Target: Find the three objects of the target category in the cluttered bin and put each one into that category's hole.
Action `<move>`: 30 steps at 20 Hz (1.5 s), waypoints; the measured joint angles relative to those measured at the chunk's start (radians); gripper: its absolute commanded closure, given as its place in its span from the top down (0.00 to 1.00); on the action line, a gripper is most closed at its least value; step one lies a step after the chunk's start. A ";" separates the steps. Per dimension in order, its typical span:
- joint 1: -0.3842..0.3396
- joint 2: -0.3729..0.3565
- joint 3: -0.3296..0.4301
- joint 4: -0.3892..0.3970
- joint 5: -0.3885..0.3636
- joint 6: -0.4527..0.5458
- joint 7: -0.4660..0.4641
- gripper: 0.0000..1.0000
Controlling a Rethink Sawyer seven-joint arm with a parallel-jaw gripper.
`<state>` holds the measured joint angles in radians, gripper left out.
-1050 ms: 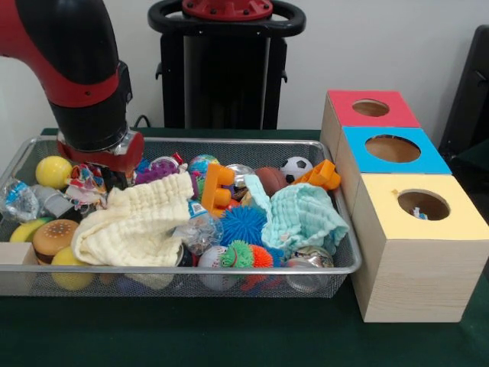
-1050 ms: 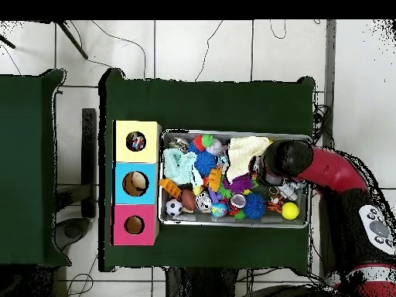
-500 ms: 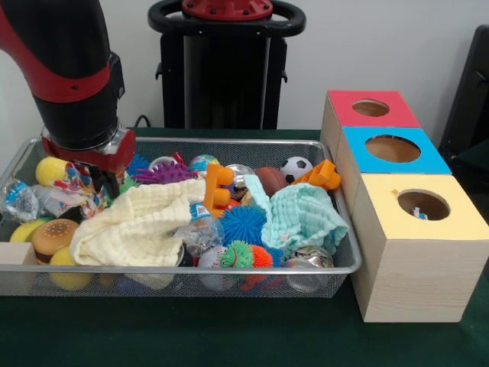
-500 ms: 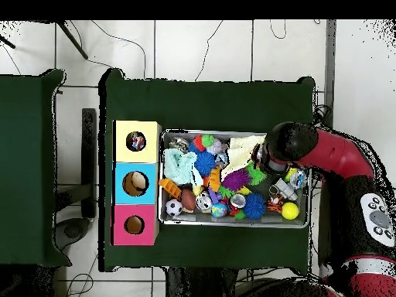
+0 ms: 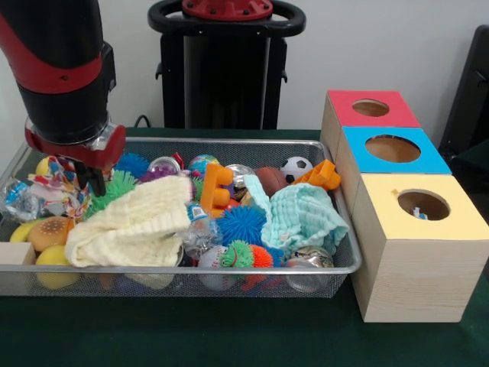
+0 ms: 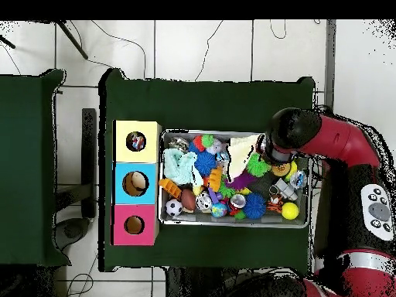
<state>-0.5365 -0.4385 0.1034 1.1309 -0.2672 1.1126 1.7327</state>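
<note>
Green spiky ball lying just beside my gripper, toward the cream cloth; I am unable to judge its grip

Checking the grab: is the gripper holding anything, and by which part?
Cannot be told: the gripper is raised above the toys beside the yellow cloth, its tips in front of the green spiky ball.
</note>
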 measured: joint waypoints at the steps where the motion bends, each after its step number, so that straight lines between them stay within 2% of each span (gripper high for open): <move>1: 0.004 0.003 -0.003 -0.012 0.001 0.008 0.000 0.00; 5: 0.022 0.006 -0.017 -0.042 0.005 0.021 0.000 0.00; 13: 0.092 -0.009 -0.073 -0.040 0.014 0.021 0.007 0.00; 20: 0.194 -0.055 -0.129 0.036 0.043 -0.036 0.058 0.00; 23: 0.259 -0.084 -0.157 0.104 0.069 -0.117 0.116 0.00; 30: 0.319 -0.117 -0.190 0.201 0.124 -0.221 0.202 0.00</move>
<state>-0.2175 -0.5555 -0.0866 1.3321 -0.1437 0.8916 1.9345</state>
